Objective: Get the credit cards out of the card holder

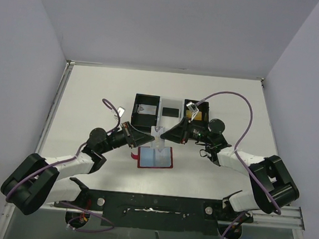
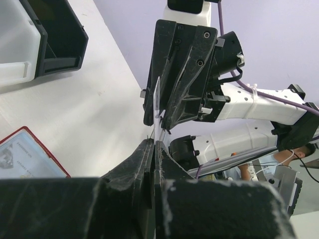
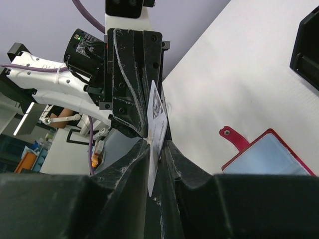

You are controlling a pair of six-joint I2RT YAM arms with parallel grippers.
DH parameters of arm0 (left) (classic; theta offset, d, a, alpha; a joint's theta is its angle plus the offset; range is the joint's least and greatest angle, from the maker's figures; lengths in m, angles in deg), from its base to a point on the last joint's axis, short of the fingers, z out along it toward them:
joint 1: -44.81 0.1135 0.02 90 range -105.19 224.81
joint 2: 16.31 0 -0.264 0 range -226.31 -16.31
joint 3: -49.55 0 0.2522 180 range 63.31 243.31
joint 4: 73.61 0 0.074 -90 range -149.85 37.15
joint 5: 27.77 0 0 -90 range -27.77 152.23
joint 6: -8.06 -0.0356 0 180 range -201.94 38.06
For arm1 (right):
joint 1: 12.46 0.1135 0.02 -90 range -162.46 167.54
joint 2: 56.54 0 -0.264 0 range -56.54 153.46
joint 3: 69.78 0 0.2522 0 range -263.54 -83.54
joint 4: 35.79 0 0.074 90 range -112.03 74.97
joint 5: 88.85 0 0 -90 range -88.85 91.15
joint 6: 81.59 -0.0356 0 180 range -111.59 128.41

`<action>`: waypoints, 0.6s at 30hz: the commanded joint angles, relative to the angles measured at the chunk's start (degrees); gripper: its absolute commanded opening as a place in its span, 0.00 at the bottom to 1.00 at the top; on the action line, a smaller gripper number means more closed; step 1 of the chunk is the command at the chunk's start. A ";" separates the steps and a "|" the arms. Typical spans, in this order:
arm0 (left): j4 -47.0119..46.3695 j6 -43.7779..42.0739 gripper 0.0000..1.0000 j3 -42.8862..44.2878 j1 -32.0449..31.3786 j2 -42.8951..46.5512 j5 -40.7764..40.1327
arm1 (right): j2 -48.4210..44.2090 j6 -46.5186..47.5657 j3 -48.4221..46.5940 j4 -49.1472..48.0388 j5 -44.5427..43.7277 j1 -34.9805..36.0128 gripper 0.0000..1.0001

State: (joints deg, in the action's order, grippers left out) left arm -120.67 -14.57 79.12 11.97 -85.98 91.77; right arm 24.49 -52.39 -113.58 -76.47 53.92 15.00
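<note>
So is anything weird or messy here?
Only one thing: the left gripper pinches and the right gripper is closing on the same pale card, held on edge in the air by the open card holder. Nothing looks spilled or broken.

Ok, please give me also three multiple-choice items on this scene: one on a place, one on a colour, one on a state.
1. Where does the wallet lie?
A) on the table, in front of the tray
B) inside the tray
C) on an arm's base

2. Which colour has the card held in the air?
A) gold
B) whitish
C) dark blue

3. How is the wallet?
A) folded shut
B) standing on edge
C) open, lining up

Answers:
1 A: it lies flat on the table, nearer to the arms than the tray.
2 B: the card that the left gripper pinches and the right gripper is closing on is pale.
3 C: its blue-grey lining shows.
</note>
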 commanded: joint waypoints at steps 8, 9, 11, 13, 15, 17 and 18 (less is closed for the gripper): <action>-8.29 1.10 0.00 1.48 0.36 -0.44 0.69 | -0.51 -1.52 -1.43 -4.71 2.57 0.66 0.16; -8.29 1.09 0.00 1.54 0.35 -0.53 0.68 | -0.59 -1.52 -1.36 -4.53 2.59 0.67 0.16; -8.50 0.99 0.00 1.50 0.38 -0.88 0.86 | -0.70 -1.43 -1.38 -4.41 2.64 0.73 0.15; -8.97 1.06 0.00 1.31 0.39 -1.31 1.25 | -0.52 -1.75 -1.58 -4.98 3.08 0.74 0.11; -9.68 1.38 0.00 1.12 0.37 -1.52 1.19 | -0.36 -2.56 -1.76 -5.99 3.40 0.77 0.09; -10.02 1.43 0.00 0.70 0.39 -1.37 0.81 | -0.29 -3.42 -1.75 -7.25 3.60 0.84 0.05; -10.00 1.38 0.00 0.51 0.46 -1.27 0.56 | -0.41 -3.62 -1.62 -7.60 3.50 0.84 0.03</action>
State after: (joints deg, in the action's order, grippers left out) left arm -124.63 -13.32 79.10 11.99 -87.49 92.36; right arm 24.58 -54.75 -113.58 -78.41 56.04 15.37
